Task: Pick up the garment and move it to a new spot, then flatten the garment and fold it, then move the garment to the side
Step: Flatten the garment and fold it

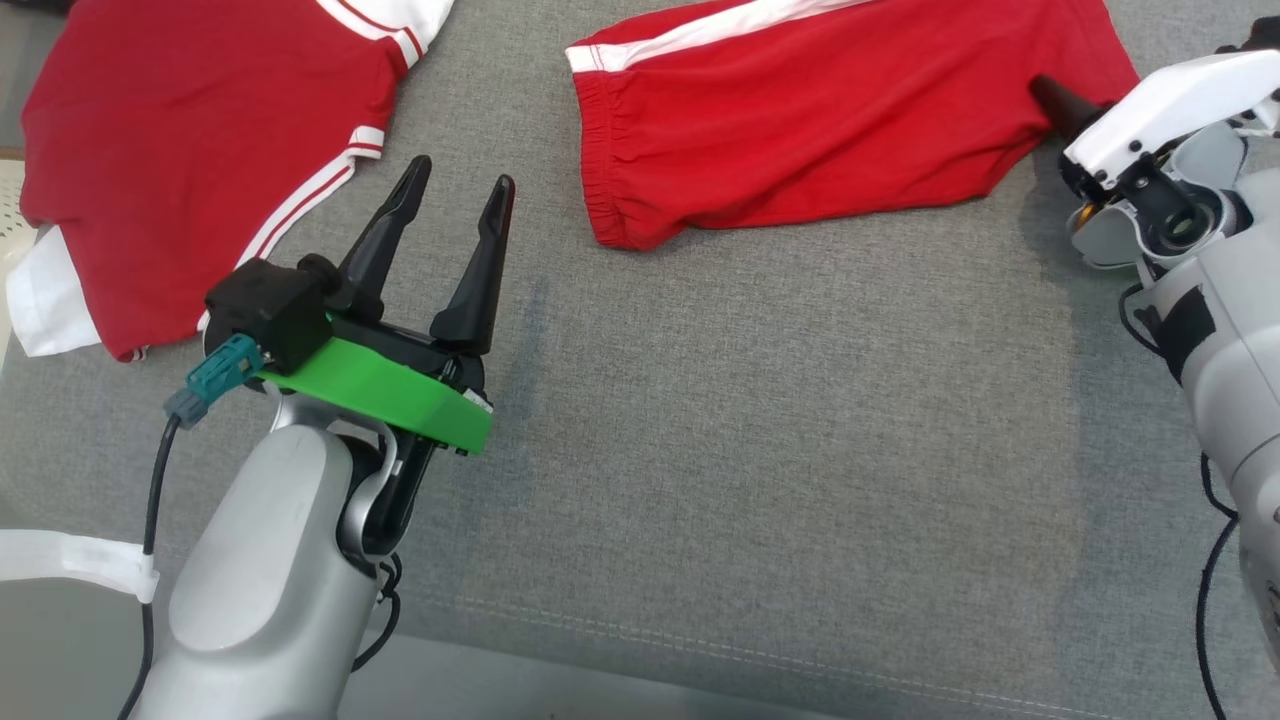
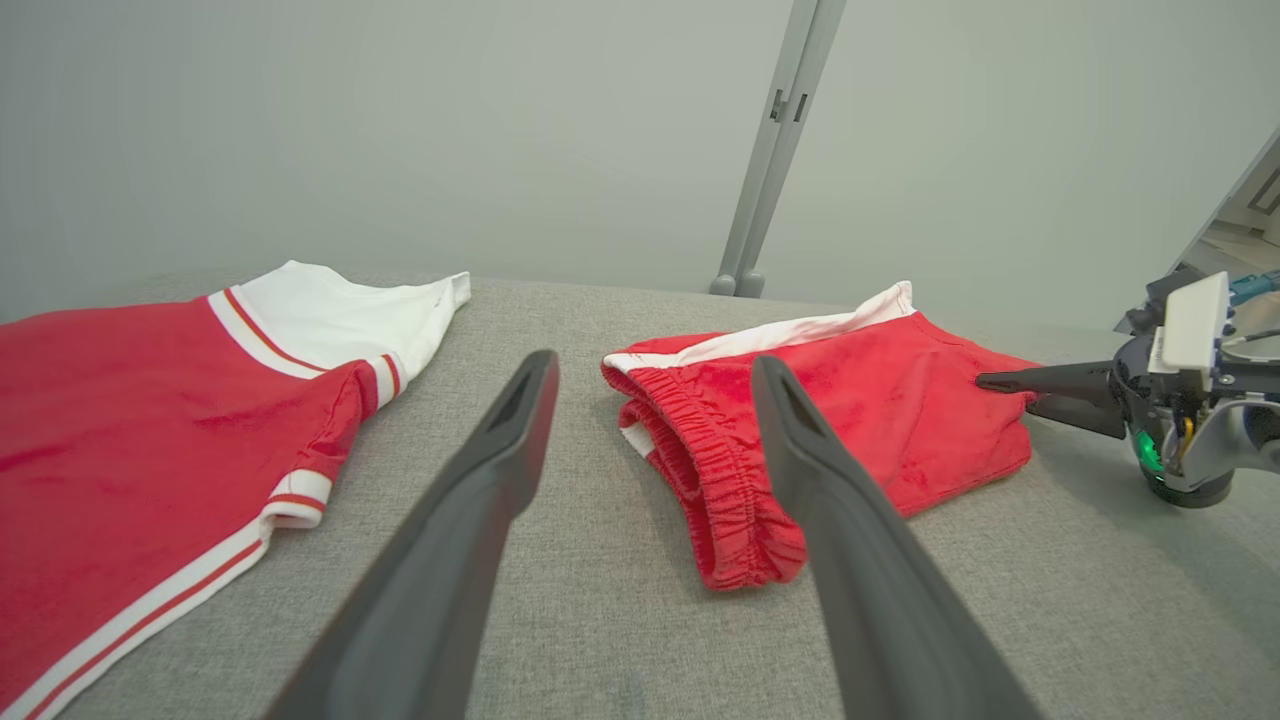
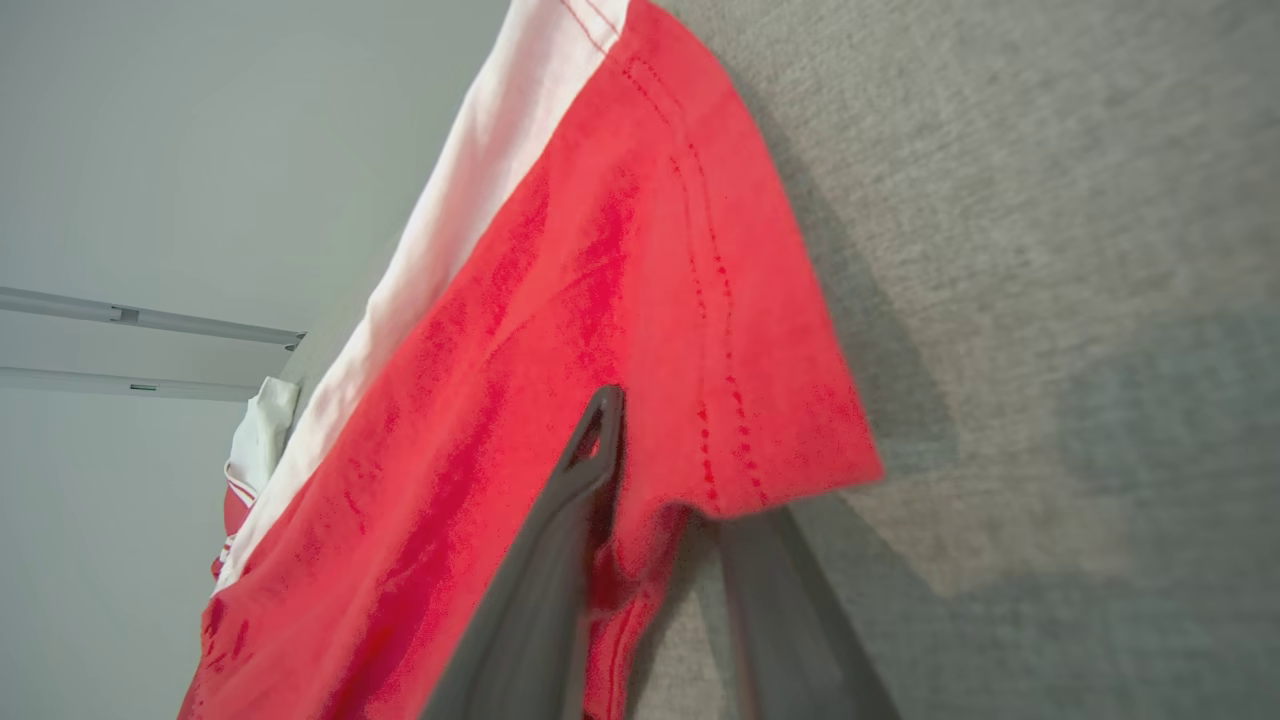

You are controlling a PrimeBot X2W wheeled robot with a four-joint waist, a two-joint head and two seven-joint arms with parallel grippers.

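While right hand grips red shorts corner, left hand spread apart

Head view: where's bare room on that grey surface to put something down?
The widest bare grey surface lies below the red shorts, between the left gripper and the right arm. A narrower strip separates shorts from red-and-white shirt. Crowded: the shorts' right corner, at the right gripper.
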